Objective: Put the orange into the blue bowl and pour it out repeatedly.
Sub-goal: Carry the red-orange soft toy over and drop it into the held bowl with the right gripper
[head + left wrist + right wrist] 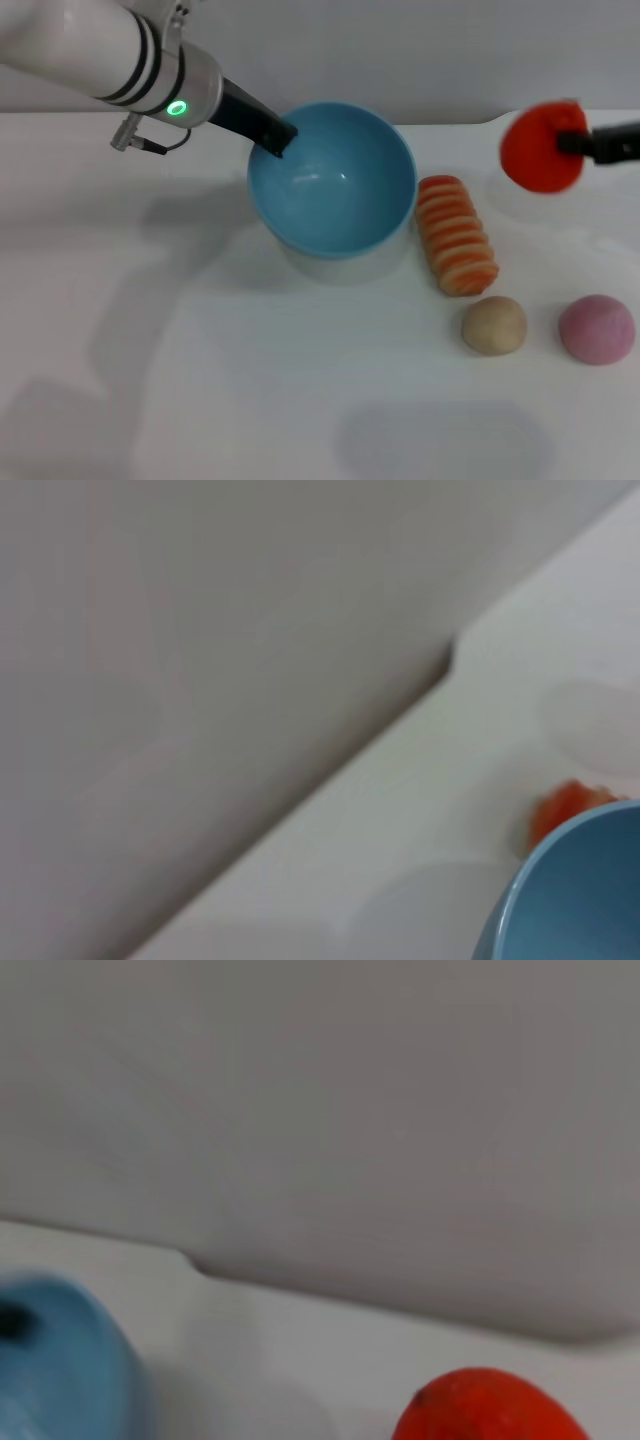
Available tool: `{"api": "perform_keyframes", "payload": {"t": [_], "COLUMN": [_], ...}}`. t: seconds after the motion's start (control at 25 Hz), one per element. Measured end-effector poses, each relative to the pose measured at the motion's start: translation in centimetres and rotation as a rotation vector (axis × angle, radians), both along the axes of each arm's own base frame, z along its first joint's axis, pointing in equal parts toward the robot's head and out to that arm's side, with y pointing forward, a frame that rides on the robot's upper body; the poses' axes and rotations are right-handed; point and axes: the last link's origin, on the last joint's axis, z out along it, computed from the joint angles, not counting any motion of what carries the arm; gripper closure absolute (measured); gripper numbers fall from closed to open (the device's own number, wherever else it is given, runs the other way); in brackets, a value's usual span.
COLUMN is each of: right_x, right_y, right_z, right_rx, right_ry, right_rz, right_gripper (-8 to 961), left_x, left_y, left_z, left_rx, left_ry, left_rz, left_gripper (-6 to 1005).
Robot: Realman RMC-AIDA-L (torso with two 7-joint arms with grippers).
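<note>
The blue bowl (332, 180) is held off the table and tilted toward me; its inside is empty. My left gripper (273, 136) is shut on the bowl's far left rim. The bowl's rim also shows in the left wrist view (570, 890) and in the right wrist view (60, 1360). The orange (541, 146) hangs in the air at the far right, to the right of the bowl. My right gripper (578, 143) is shut on the orange, coming in from the right edge. The orange also shows in the right wrist view (490, 1408).
A striped orange-and-cream bread loaf (456, 234) lies on the white table just right of the bowl. A tan ball (493, 325) and a pink ball (596, 328) lie in front of it. A grey wall stands behind the table's far edge.
</note>
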Motion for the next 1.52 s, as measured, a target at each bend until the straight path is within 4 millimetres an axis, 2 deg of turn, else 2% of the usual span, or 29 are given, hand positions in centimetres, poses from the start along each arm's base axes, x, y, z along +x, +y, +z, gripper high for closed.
{"api": "perform_keyframes", "payload": {"t": [0.16,0.36,0.56,0.8,1.04,1.4,1.52], "right_x": [-3.5,-7.2,-10.3,-11.6,-11.4,-11.0,-10.5], "right_y": [0.2,-0.1,-1.3,-1.5,-1.0,-0.9,-0.7], "right_z": [0.2,-1.8,-3.5,-4.5,-6.6,-6.1,-5.3], "right_rx": [-0.04,-0.156,-0.266,-0.31,-0.399,-0.363,-0.32], "right_ry": [0.029,0.063,0.088,0.1,0.097,0.111,0.129], "right_rz": [0.121,0.247,0.365,0.402,0.363,0.352,0.359], "right_gripper": [924,905,886,863,840,805,580], "left_x": [0.8,0.9,0.4,0.2,0.2,-0.1,-0.3], "left_y": [-0.5,-0.6,-0.7,-0.7,-0.7,-0.7,-0.7], "left_z": [-0.6,-1.1,-1.4,-1.5,-1.5,-1.7,-1.8], "left_rx": [-0.057,-0.069,-0.075,-0.075,-0.068,-0.063,-0.06], "left_ry": [0.026,0.064,0.073,0.07,0.065,0.07,0.068], "left_rz": [-0.007,-0.003,0.017,0.021,0.019,0.018,0.024], "left_gripper": [1001,1001,1001,1000,1000,1002,1002]}}
